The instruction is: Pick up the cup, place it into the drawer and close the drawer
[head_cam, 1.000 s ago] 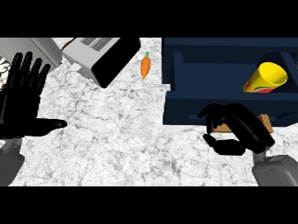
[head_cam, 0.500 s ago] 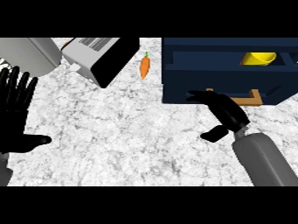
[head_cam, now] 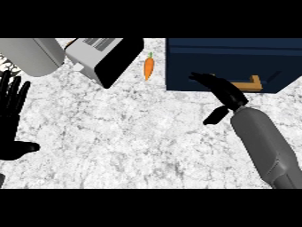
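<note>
Pushing right hand [head_cam: 222,91] on drawer [head_cam: 238,62] front, now closed, cup hidden.

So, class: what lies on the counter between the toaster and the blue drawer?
In the head view, a carrot lies on the counter between the toaster and the drawer, touching neither.

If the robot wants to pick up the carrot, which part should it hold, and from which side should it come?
Best to pinch the carrot at its thicker orange middle, coming from above. It lies flat on the counter, lengthwise with the green top away from the robot, so fingers could close across its width. The toaster and drawer flank it.
</note>
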You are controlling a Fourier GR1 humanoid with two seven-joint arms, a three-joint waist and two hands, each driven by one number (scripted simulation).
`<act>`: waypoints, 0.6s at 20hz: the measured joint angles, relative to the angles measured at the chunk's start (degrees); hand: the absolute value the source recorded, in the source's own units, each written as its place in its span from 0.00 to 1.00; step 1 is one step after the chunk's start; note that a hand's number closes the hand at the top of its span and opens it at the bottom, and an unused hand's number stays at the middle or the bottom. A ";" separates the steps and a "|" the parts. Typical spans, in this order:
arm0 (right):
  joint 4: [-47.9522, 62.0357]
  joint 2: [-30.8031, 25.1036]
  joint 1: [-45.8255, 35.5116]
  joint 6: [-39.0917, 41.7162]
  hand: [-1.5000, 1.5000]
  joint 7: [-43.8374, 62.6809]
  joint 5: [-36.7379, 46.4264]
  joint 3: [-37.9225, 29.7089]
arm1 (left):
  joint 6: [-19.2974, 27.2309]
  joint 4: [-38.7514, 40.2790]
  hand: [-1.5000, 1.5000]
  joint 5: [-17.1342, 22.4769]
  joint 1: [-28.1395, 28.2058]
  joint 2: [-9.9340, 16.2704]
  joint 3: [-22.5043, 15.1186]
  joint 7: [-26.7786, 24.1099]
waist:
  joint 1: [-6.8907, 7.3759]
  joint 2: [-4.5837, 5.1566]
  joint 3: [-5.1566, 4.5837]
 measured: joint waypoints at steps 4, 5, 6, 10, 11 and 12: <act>8.81 -1.09 -5.65 -0.18 0.00 -4.23 -0.25 -2.33 | -1.60 1.55 0.00 -0.64 -0.57 -0.85 0.41 -0.41 | 0.34 -0.15 -0.16; 10.63 -1.53 -6.78 0.02 0.00 -5.45 -0.37 -2.84 | -1.98 1.64 0.00 -0.45 -0.68 -0.58 0.75 0.03 | 0.52 -0.16 -0.17; 12.30 -2.11 -7.90 0.54 0.00 -6.76 -0.55 -3.33 | -2.33 1.78 0.00 -0.40 -0.96 -0.56 0.91 0.16 | 0.76 -0.11 -0.13; 17.39 -3.71 -11.16 2.02 0.00 -10.10 -0.96 -4.73 | -3.94 2.86 0.00 -0.68 -0.97 -0.96 0.88 -0.11 | 1.60 0.08 -0.05; 18.32 -3.98 -11.65 2.20 0.00 -10.90 -0.98 -4.95 | -3.78 3.13 0.00 -0.82 -1.39 -1.10 0.87 0.05 | 1.75 0.14 -0.08; 19.29 -4.26 -12.18 2.66 0.00 -11.41 -1.08 -5.22 | -4.12 3.12 0.00 -1.01 -1.23 -1.23 0.80 -0.22 | 1.93 0.14 -0.08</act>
